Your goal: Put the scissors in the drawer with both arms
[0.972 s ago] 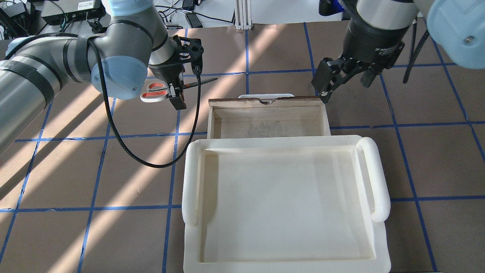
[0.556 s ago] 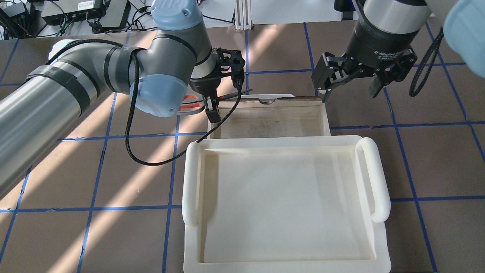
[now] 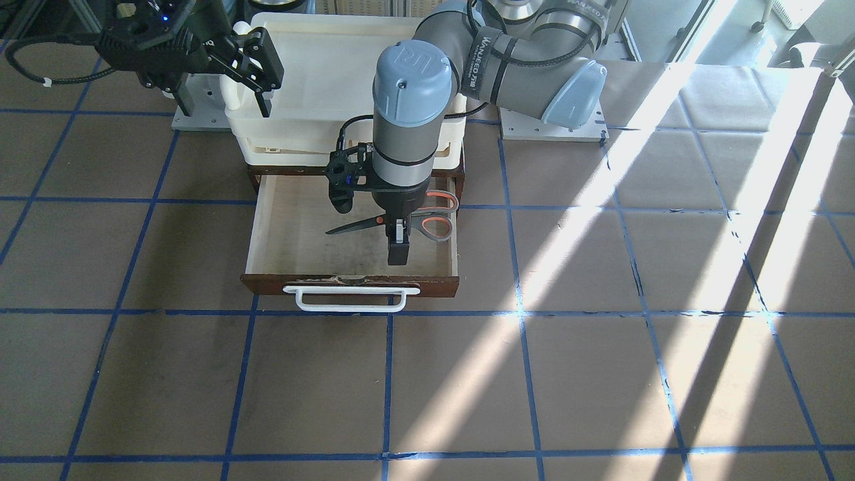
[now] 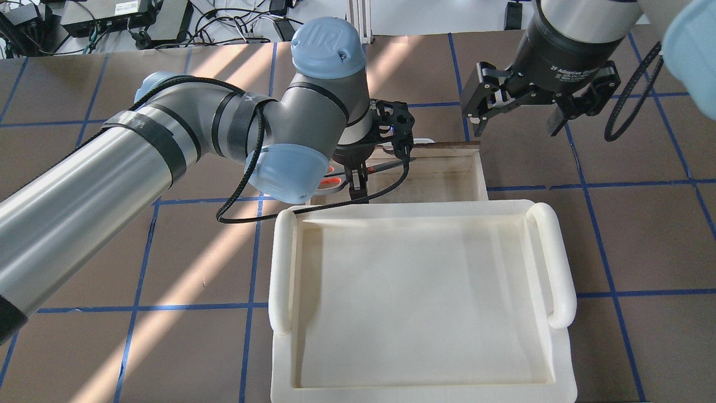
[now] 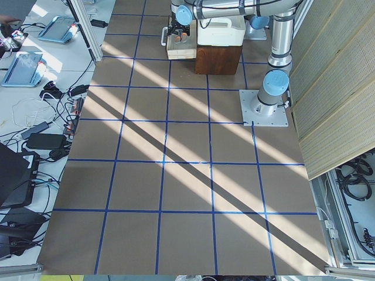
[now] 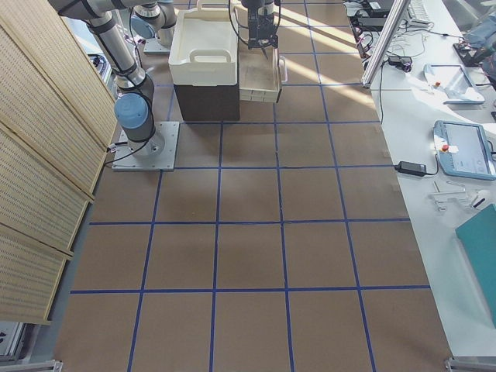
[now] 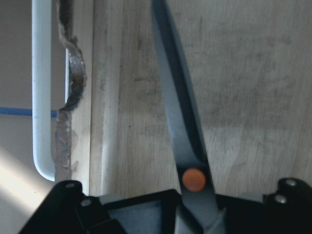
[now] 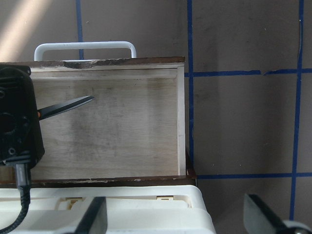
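Note:
My left gripper [image 4: 356, 180] is shut on the scissors [image 4: 335, 182] near their pivot and holds them over the open drawer [image 4: 447, 179]. The grey-and-orange handles [image 3: 437, 214] point to the robot's left, over the drawer's side wall. The dark blades [image 3: 351, 227] reach across the pale wood floor [image 3: 294, 234]. The left wrist view shows the blade [image 7: 178, 117] above the floor, beside the front board and white bar handle [image 7: 41, 97]. My right gripper [image 4: 517, 120] is open and empty, raised high near the cream tray's right corner; the blade tip [image 8: 73, 105] shows in its wrist view.
A large cream plastic tray [image 4: 282, 268] sits on top of the brown cabinet, just behind the drawer. The left arm's black cable [image 4: 246, 215] hangs down by the tray's left corner. Brown table with blue tape lines [image 3: 521, 314] surrounds the cabinet.
My left arm has swung right with the scissors, from left of the drawer to over its inside. My right gripper has turned a little in place.

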Robot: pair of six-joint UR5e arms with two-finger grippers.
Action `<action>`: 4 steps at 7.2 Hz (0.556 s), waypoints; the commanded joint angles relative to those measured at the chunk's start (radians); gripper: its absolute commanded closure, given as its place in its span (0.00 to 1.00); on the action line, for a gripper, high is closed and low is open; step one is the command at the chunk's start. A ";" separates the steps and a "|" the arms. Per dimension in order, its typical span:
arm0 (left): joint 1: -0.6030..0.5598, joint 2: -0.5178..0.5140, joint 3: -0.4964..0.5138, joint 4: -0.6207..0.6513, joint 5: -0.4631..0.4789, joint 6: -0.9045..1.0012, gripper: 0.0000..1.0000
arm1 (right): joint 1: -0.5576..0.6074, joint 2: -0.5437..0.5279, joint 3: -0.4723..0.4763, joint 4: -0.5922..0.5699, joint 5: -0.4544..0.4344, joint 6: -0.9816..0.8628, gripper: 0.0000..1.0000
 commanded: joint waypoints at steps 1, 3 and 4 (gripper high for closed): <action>-0.022 -0.006 -0.004 0.000 0.002 0.007 1.00 | 0.000 0.000 0.000 -0.002 0.001 -0.001 0.00; -0.021 -0.012 -0.005 0.002 0.011 0.037 1.00 | 0.000 0.002 0.000 -0.002 0.001 -0.004 0.00; -0.021 -0.018 -0.007 0.003 0.009 0.042 1.00 | 0.000 0.002 0.000 -0.002 -0.001 -0.004 0.00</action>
